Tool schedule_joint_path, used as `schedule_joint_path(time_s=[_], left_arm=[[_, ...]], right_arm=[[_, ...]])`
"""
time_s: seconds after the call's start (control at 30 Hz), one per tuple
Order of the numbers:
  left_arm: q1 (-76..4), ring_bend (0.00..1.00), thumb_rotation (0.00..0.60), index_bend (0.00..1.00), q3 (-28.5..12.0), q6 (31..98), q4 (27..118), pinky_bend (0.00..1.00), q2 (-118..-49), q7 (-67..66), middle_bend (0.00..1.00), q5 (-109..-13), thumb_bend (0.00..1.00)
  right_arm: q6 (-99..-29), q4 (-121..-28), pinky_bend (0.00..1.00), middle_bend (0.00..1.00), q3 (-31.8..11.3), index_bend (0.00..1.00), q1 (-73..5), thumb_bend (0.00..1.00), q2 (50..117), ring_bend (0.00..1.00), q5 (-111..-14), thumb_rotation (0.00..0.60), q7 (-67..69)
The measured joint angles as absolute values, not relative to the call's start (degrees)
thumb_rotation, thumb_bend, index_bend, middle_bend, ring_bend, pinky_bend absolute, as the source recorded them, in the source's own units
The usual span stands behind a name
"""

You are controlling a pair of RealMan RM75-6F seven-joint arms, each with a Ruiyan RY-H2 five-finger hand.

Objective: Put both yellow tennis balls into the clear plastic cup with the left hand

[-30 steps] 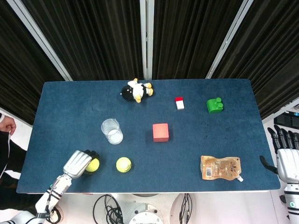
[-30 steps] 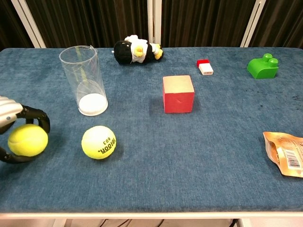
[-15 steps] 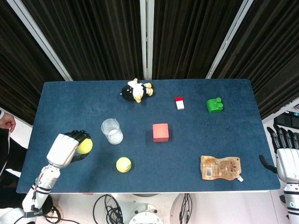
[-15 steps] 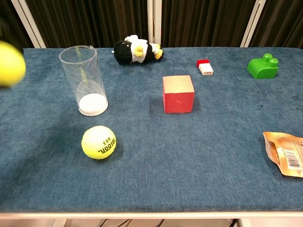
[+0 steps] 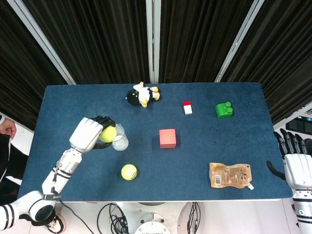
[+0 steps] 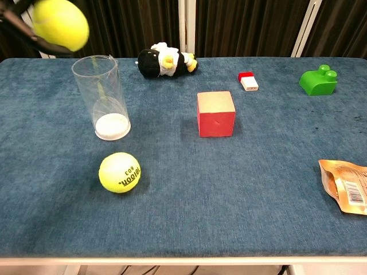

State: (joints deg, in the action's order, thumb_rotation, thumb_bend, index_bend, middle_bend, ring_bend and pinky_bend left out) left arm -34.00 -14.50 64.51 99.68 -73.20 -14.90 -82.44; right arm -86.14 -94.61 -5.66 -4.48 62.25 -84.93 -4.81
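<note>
Blue cloth table first: your left hand has swung up from its near-left edge and now hovers beside the clear plastic cup, fingers wrapped around the first tennis ball. Ease it over the rim before you let go. Your right hand hangs off the right edge, fingers spread, empty. The second tennis ball waits near the cup.

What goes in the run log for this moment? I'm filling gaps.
left hand: holds held ball above cup | second ball: on table | right hand: idle, open
</note>
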Motion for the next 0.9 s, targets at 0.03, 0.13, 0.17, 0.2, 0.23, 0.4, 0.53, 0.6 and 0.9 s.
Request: schedule_joint_path(time_s=[0.03,0.13,0.17,0.2,0.23,0.4,0.53,0.6,0.9], left_arm=[[-34.57,0.51,0.6,0.56,-14.73,63.97,98.9,0.74,-73.78,-14.72,0.5,-81.74,0.24],[-36.02,0.5,0.6,0.56,-15.13,62.88,96.6,0.74,-75.35,-14.4,0.5,-80.31,0.24],[-36.33,0.5,0.6,0.55,-15.15,62.7,96.02,0.73,-75.74,-14.32,0.5,-80.06,0.24],[-36.68,0.49,0.6,0.55,-15.16,62.51,95.34,0.73,-76.2,-14.13,0.5,-79.72,0.24],[-36.9,0.49,0.6,0.55,-15.15,62.37,94.88,0.73,-76.49,-13.92,0.49,-79.44,0.24],[-37.56,0.43,0.6,0.45,-14.44,61.09,93.71,0.68,-76.79,-12.79,0.42,-77.94,0.22],[-37.67,0.31,0.6,0.24,-13.59,59.97,94.2,0.57,-76.06,-11.34,0.31,-77.4,0.18],[-37.85,0.22,0.6,0.14,-13.22,59.55,94.3,0.48,-75.79,-10.33,0.21,-77.53,0.14],[-38.21,0.07,0.6,0.05,-12.32,61.02,94.07,0.36,-75.2,-6.94,0.06,-80.26,0.11]], right_arm=[[-86.1,-94.56,0.0,0.0,-5.67,0.0,-4.49,0.21,62.22,0.0,-84.86,0.6,-4.66],[-85.98,-94.44,0.0,0.0,-5.83,0.0,-4.54,0.21,62.06,0.0,-84.49,0.6,-4.34],[-85.95,-94.4,0.0,0.0,-5.88,0.0,-4.55,0.21,62.02,0.0,-84.41,0.6,-4.28],[-85.94,-94.36,0.0,0.0,-5.93,0.0,-4.57,0.21,62.0,0.0,-84.33,0.6,-4.21],[-85.91,-94.33,0.0,0.0,-6.0,0.0,-4.6,0.21,61.99,0.0,-84.22,0.6,-4.12],[-86.03,-94.19,0.0,0.0,-6.14,0.0,-4.57,0.21,62.08,0.0,-83.97,0.6,-3.78],[-85.91,-94.14,0.0,0.0,-6.21,0.0,-4.56,0.21,62.02,0.0,-83.63,0.6,-3.73],[-85.87,-94.21,0.0,0.0,-6.24,0.0,-4.58,0.21,62.0,0.0,-83.58,0.6,-3.62],[-85.99,-93.97,0.0,0.0,-6.18,0.0,-4.42,0.21,61.92,0.0,-83.47,0.6,-3.14]])
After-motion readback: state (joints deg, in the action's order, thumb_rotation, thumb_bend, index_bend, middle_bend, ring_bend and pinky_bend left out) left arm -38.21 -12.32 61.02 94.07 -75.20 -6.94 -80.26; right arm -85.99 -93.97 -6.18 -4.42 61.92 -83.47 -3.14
